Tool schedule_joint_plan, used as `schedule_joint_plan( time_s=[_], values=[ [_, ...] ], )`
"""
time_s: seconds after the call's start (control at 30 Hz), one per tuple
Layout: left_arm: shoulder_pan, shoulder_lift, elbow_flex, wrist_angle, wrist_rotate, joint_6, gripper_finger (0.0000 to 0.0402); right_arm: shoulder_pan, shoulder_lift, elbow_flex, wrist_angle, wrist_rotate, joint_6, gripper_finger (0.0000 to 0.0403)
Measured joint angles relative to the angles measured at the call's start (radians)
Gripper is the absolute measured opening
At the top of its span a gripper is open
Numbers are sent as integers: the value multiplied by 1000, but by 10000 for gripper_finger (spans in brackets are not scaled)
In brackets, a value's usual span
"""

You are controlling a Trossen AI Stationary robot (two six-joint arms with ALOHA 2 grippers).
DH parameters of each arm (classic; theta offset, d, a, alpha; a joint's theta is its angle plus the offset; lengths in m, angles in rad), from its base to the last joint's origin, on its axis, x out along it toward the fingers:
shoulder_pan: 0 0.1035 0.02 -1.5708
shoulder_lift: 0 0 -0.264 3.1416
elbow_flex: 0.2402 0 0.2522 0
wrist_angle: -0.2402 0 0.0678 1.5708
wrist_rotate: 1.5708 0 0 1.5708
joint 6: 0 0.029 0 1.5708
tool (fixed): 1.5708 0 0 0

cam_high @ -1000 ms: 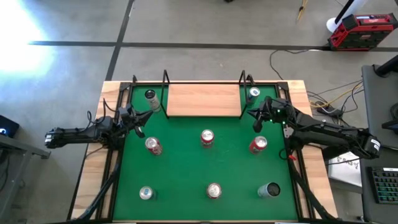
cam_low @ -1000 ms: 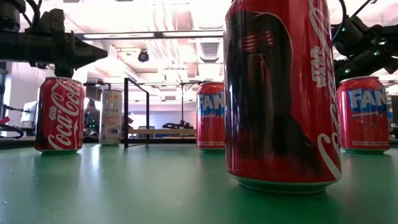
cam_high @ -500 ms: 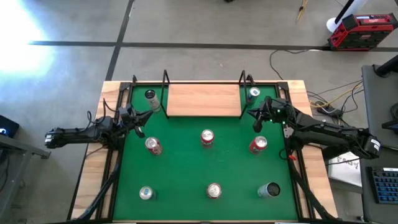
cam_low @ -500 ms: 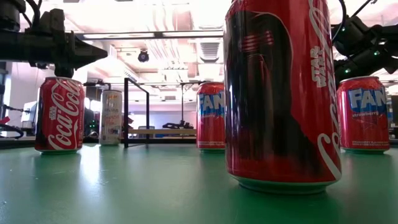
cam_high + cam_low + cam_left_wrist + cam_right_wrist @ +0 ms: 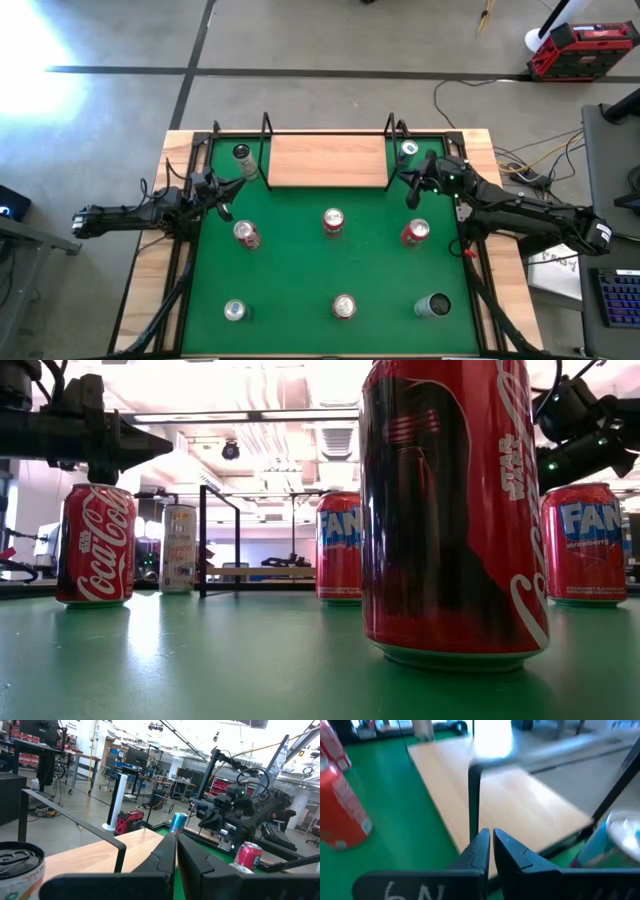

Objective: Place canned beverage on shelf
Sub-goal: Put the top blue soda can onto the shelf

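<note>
Jaws closed, both grippers | right gripper [image 5: 405,182] at shelf [image 5: 326,160] corner | shelf bare

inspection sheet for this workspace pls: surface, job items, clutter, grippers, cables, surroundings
Surface: green mat on a wooden table.
Job's things: shelf at the far edge, board bare. Eight cans on the mat, none on the shelf: three in the middle row, three in the near row, one at each end of the shelf, including a red can below the right arm.
Clutter: nothing seen.
Grippers: left gripper near the shelf's left corner, jaws shut, empty. Right gripper at the shelf's right corner, jaws shut, empty.
Cables: loose cables on the floor, right of the table.
Surroundings: red toolbox on the concrete floor; keyboard at right.
</note>
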Motion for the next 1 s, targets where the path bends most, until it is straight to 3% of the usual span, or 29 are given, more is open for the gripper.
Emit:
schedule_joint_plan(
  time_s=[0.33,0.5,0.67,0.8,1.0],
  values=[
    [0,0,0,0,0,0,0,0,0,0,104,9,94,18],
    [0,0,0,0,0,0,0,0,0,0,107,95,216,18],
    [0,0,0,0,0,0,0,0,0,5,94,125,228,18],
    [0,0,0,0,0,0,0,0,0,95,-42,172,188,18],
    [0,0,0,0,0,0,0,0,26,341,-444,349,155,18]
  ],
)
